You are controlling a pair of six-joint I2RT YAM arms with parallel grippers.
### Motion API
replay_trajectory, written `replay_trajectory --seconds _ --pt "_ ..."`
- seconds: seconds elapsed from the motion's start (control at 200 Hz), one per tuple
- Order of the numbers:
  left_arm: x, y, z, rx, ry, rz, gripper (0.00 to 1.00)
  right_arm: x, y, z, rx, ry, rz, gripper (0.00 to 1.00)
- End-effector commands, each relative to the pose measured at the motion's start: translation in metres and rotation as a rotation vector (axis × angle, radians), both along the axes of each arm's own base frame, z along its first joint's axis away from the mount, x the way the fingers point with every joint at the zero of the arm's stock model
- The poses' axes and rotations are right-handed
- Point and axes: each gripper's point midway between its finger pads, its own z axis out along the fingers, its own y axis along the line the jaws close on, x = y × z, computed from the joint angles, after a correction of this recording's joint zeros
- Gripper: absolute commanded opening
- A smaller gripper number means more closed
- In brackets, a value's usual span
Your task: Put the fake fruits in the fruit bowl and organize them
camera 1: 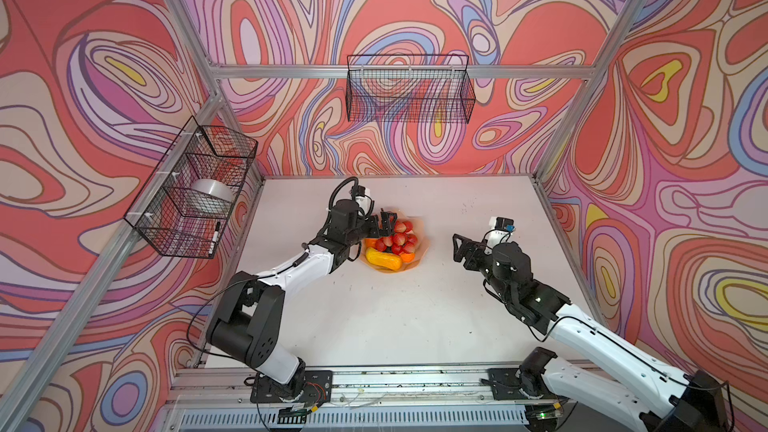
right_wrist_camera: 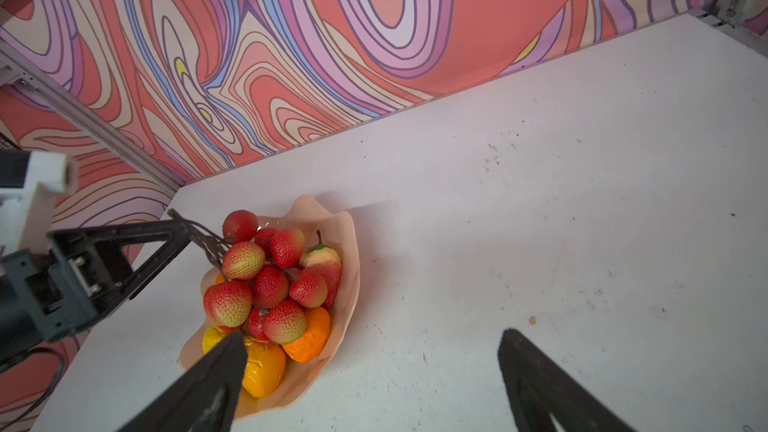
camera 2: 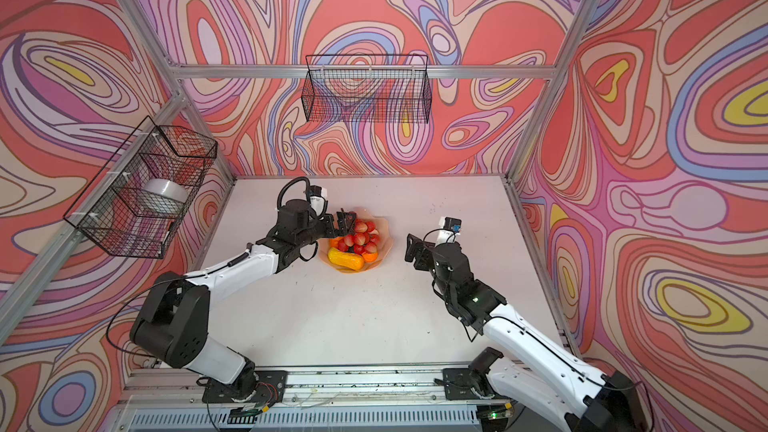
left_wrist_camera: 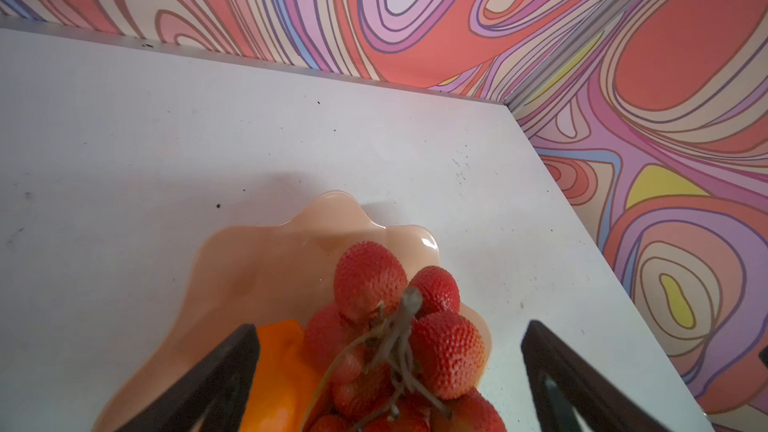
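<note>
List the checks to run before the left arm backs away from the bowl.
1. The left end effector open, jaws wide of the grape bunch: ok.
2. Grape bunch resting in the fruit bowl: ok.
3. Bunch stem free of the left fingers: cannot tell; it ends right at one in the right wrist view.
4. The right end effector open, apart from the bowl: ok.
5. The avocado in the bowl: cannot tell, none visible.

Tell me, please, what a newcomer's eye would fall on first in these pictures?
The loud swirling walls in red, pink and lilac surround everything. On the white table sits the peach fruit bowl, heaped with a red bunch, a yellow gourd and a tangerine. The left end effector stands open over the bunch; the right end effector is open too, apart, right of the bowl.
</note>
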Motion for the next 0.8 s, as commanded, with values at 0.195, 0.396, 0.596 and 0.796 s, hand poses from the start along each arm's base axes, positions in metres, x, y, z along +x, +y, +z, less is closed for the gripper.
replay_trajectory --seconds 0.195,0.396,0.596,0.796 --pt "-0.042 0.128 0.064 0.417 -0.412 0.449 1.0 0.076 -0.095 -0.041 -0.079 0.161 -0.252 0.98" --pt "-0.068 0.196 -0.012 0.623 -0.33 0.614 1.0 0.081 -0.158 -0.077 -0.384 0.107 -0.468 0.98" --pt "-0.074 0.216 -0.06 0.551 -0.329 0.597 1.0 0.079 -0.172 -0.104 -0.444 -0.034 -0.473 0.99" --pt "-0.053 0.233 -0.08 0.549 -0.295 0.616 1.0 0.1 -0.153 -0.118 -0.465 -0.133 -0.327 0.98"
